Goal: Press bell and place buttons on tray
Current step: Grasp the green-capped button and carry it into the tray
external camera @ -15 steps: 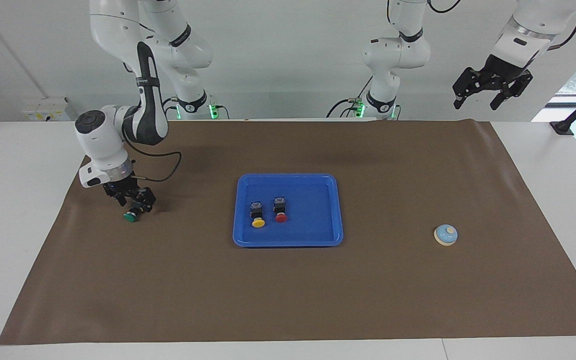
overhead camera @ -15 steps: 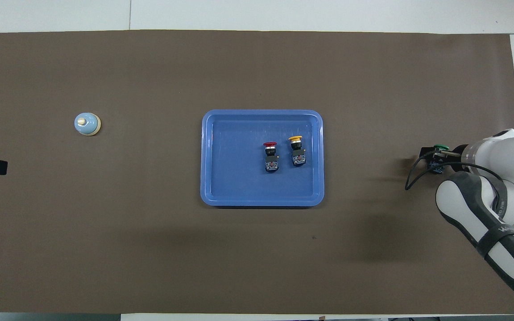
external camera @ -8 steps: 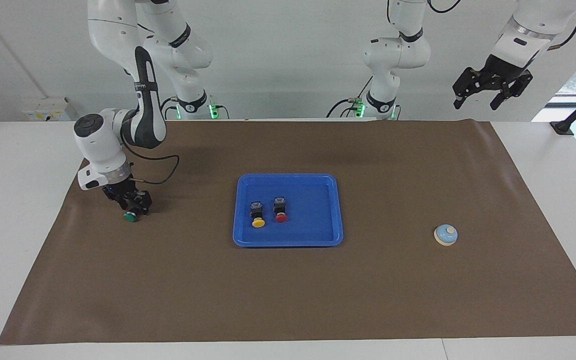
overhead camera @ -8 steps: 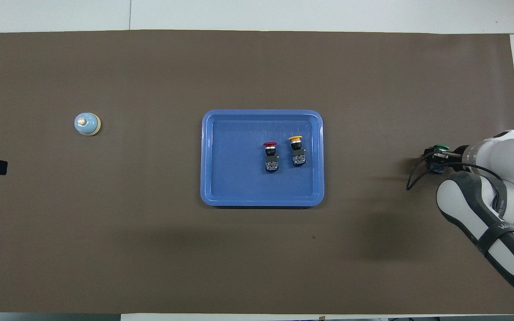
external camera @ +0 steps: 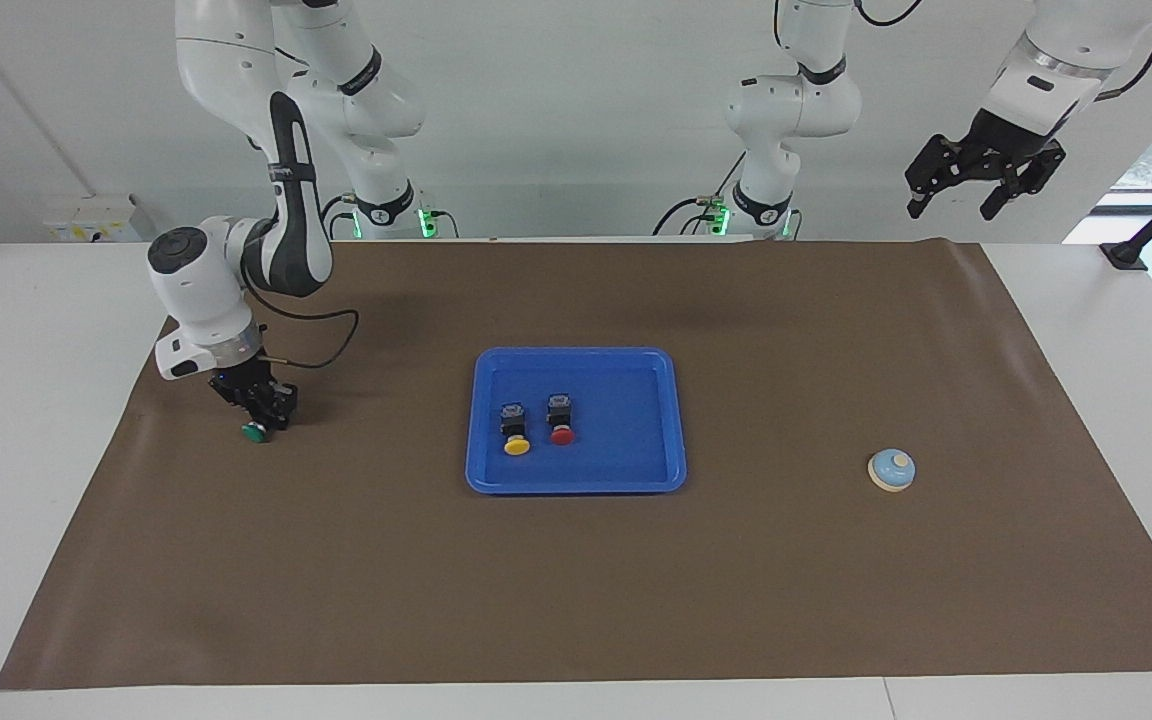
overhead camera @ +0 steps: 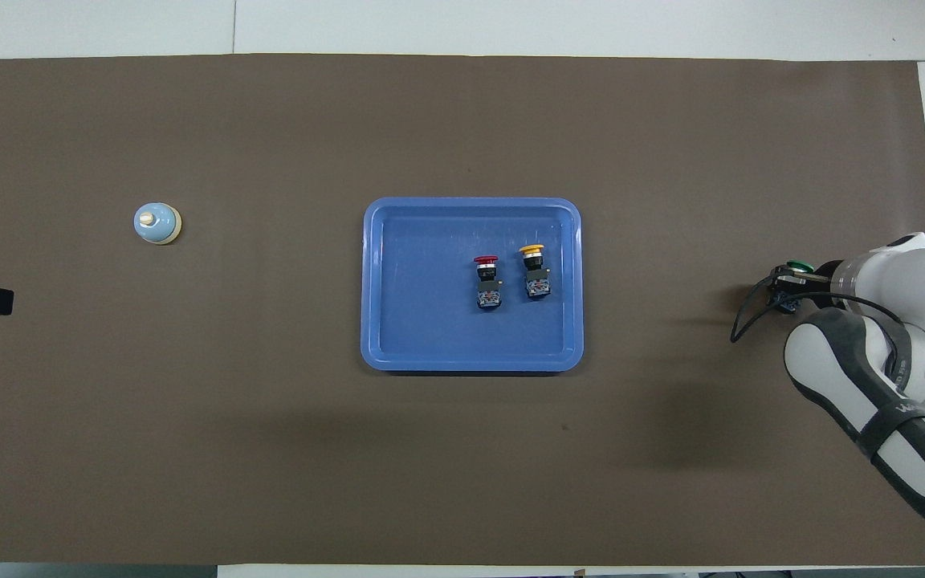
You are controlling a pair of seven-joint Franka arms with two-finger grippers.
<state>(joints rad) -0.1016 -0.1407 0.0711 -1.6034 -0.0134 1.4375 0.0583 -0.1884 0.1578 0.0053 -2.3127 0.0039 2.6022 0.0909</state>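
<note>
Right gripper fingers clamped on green button, left gripper raised, fingers spread

Two white arms, glossy rounded shells, black bands at the joints. Right arm: dark grey padded sleeve with black strap and small white lettering, round black cap on the wrist joint, thin black cable looping from the wrist. Right gripper black. Left arm: white, black cable up top. Left gripper black, linked. Green lights glow at both bases.
</note>
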